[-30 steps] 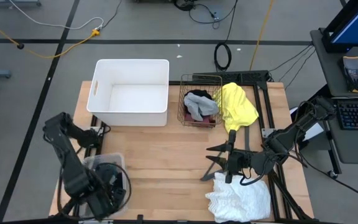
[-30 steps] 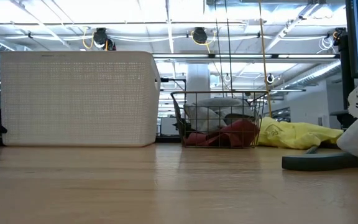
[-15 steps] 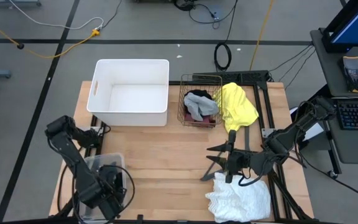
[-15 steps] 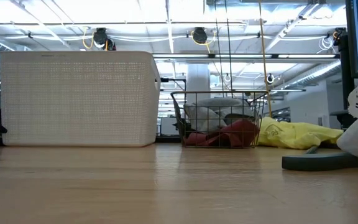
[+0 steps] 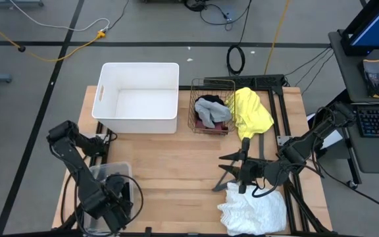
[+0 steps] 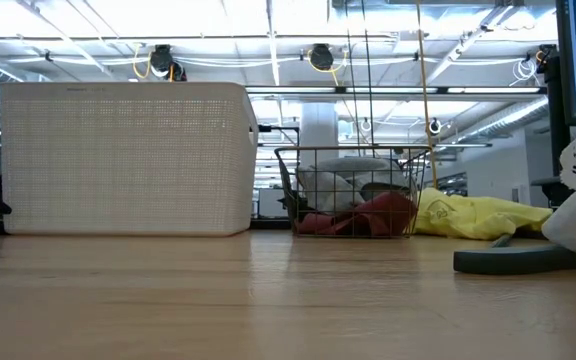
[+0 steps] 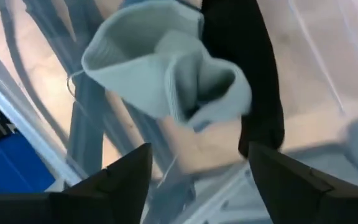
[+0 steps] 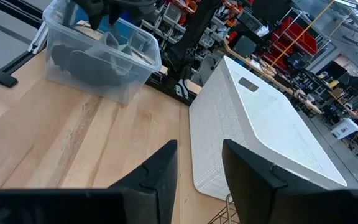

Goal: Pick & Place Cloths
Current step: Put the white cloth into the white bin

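Pincers first: my left pincer [image 5: 114, 197] hangs over the clear plastic tub [image 5: 97, 174] at the near left corner of the bench [image 5: 176, 164]. Its fingers [image 7: 126, 180] stand parted in the left wrist view, holding nothing, with a pale blue-grey cloth [image 7: 166, 81] and a black cloth [image 7: 253, 74] lying in the tub just beyond them. My right pincer [image 5: 232, 171] is held high near the right side of the bench, its fingers [image 8: 160, 171] apart and bare, beside the flat grey hanger [image 5: 242, 158]. The frilly white cloth [image 5: 255, 207] lies heaped at the near right edge, just beside that pincer. The yellow cloth [image 5: 250, 112] sprawls next to the wire basket [image 5: 199, 122], which holds grey, black and maroon cloths [image 5: 210, 112]. The white bin [image 5: 137, 122] stands left of the basket.
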Robot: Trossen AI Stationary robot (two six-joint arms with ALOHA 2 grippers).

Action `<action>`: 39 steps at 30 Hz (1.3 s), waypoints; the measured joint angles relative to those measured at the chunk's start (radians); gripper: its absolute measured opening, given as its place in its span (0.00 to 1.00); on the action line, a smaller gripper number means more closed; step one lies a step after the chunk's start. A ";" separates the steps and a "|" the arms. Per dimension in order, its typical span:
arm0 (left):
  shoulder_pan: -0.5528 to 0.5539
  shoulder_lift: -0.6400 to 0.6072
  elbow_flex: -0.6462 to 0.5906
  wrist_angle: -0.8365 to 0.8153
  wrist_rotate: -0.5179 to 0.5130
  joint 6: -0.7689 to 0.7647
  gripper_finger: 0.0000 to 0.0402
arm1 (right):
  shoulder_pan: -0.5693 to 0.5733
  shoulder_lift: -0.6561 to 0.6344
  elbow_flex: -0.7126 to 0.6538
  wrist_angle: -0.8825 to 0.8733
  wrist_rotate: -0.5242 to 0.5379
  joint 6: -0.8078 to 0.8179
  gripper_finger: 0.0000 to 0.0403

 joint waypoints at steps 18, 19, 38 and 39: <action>0.016 -0.209 0.178 0.018 -0.649 0.045 0.58 | 0.000 0.000 0.000 -0.343 -0.003 0.309 0.31; 0.020 -0.211 0.179 0.034 -0.709 0.063 0.57 | 0.000 0.000 0.000 -0.366 -0.005 0.334 0.31; 0.207 -0.212 0.179 0.400 -1.071 0.895 0.23 | 0.000 0.000 0.000 -0.587 -0.786 0.606 0.30; 0.215 -0.212 0.179 0.405 -1.072 0.923 0.19 | 0.000 0.000 0.000 -0.614 -0.828 0.622 0.29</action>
